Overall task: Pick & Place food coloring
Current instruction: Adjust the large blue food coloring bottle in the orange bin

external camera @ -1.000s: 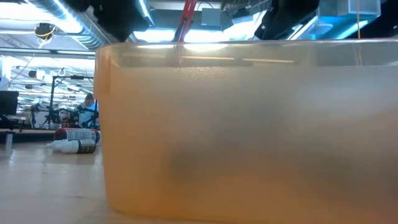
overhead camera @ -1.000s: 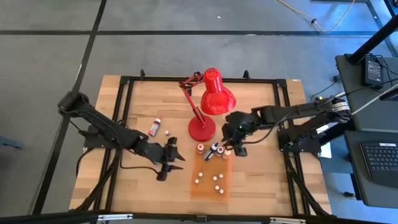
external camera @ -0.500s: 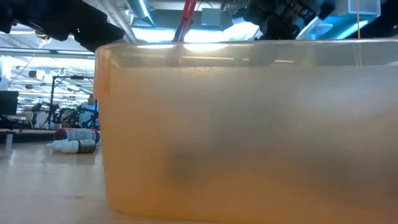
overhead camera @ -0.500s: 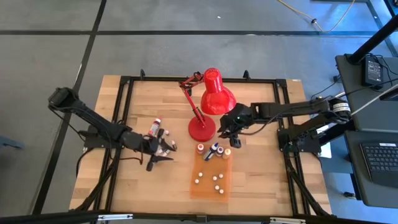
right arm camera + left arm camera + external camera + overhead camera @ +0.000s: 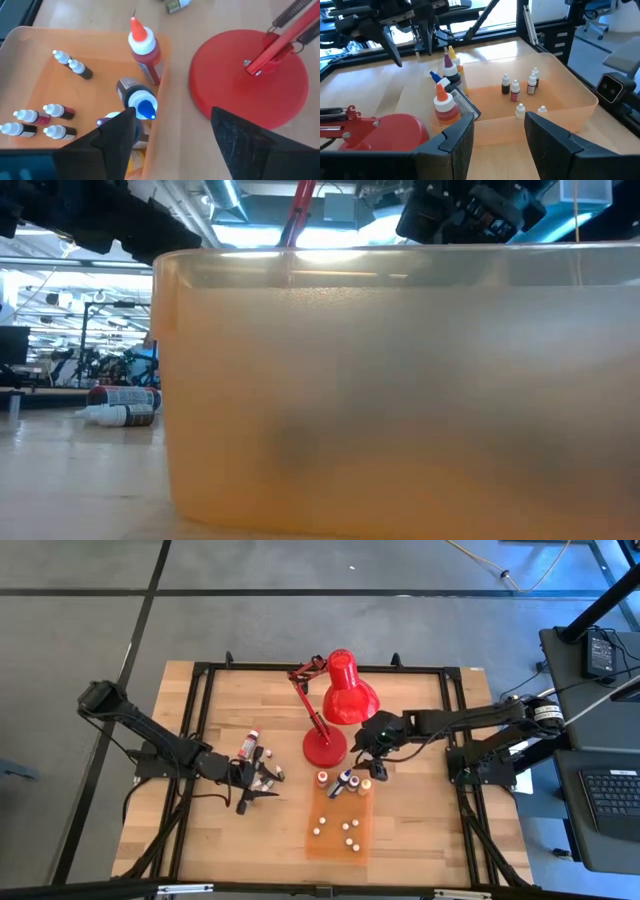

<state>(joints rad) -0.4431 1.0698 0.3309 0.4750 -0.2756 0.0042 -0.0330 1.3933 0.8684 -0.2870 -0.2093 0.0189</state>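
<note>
Several tiny food coloring bottles (image 5: 348,830) with white caps stand inside the flat orange tray (image 5: 330,845), also seen in the left wrist view (image 5: 515,90) and right wrist view (image 5: 55,112). Four taller squeeze bottles (image 5: 345,780) stand along the tray's far edge. My right gripper (image 5: 372,770) hovers open beside them, between the tray and the lamp base; nothing is between its fingers (image 5: 172,115). My left gripper (image 5: 266,781) hangs open left of the tray, facing it, with nothing between its fingers (image 5: 499,122).
A red desk lamp (image 5: 324,747) stands just beyond the tray, its shade (image 5: 348,690) farther back. A larger bottle (image 5: 248,745) lies on the table left of the lamp, close to my left gripper. The tray's wall (image 5: 400,380) fills the low view.
My left gripper has drawn back toward the table's left edge, away from the tray. My right gripper has pulled away from the tray's far edge toward the lamp base, and its fingers have opened.
</note>
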